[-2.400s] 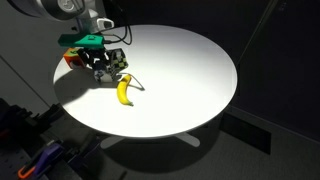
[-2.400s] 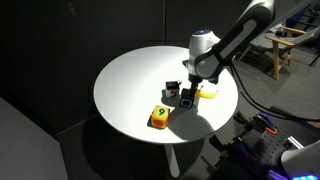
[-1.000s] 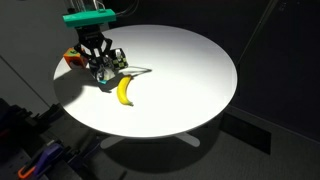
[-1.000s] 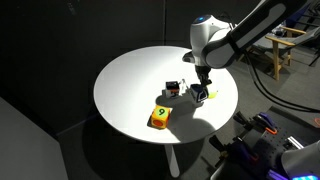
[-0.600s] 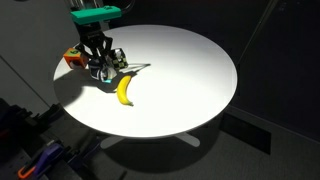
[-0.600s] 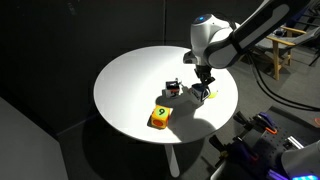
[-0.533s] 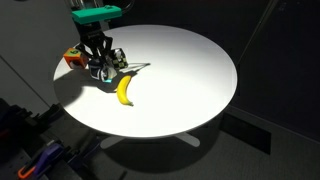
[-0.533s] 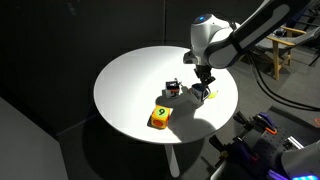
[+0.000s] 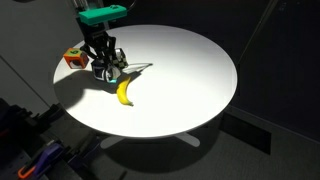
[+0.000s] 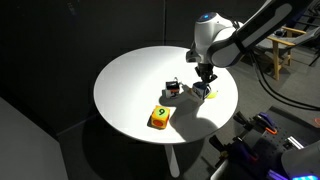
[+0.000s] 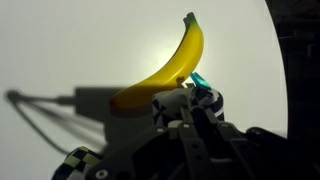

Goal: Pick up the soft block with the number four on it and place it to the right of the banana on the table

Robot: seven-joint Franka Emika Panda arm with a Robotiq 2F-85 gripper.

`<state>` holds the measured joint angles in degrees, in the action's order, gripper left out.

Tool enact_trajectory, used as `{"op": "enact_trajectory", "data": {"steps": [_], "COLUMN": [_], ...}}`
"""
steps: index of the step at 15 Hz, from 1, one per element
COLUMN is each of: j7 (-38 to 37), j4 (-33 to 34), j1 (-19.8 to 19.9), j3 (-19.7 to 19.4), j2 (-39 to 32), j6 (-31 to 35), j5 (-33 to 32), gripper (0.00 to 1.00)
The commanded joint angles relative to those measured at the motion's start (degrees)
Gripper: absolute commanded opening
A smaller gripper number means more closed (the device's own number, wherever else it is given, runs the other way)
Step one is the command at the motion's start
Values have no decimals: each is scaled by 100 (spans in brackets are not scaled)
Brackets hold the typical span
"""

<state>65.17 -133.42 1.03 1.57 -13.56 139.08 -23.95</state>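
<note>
**A:** Light-blue edging, just a sliver of it. That's the soft block point(image 11: 203, 86) in the wrist view, pinched between the fingers of the gripper point(image 9: 104, 65).

**B:** So the gripper's clamped on it?

**A:** Clamped on the block, yes. In both exterior views it sits right at the fingertips, up over the white surface point(image 9: 190, 70). It's not touching down, it's clear, though by how much I can't tell.

**B:** And the banana point(image 9: 124, 92)?

**A:** Lying flat just beside the block, and its yellow curve sweeps across the wrist view.

**B:** What else is out there?

**A:** There's an orange-red cube point(image 9: 73, 58) near the rim, on the far side of the gripper from the banana. In an exterior view a darker cube point(image 10: 172, 90) stands close by the gripper. The arm reaches down toward the surface from above.
</note>
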Motion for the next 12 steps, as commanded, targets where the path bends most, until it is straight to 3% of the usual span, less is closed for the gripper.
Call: {"op": "enact_trajectory", "data": {"steps": [1, 12], "j7": [254, 282], "j4": [-286, -233], "j1": [208, 661], "j3": [-148, -685], "j2": [327, 226], "j6": [260, 532], "j5": [-48, -72], "gripper": [5, 5]}}
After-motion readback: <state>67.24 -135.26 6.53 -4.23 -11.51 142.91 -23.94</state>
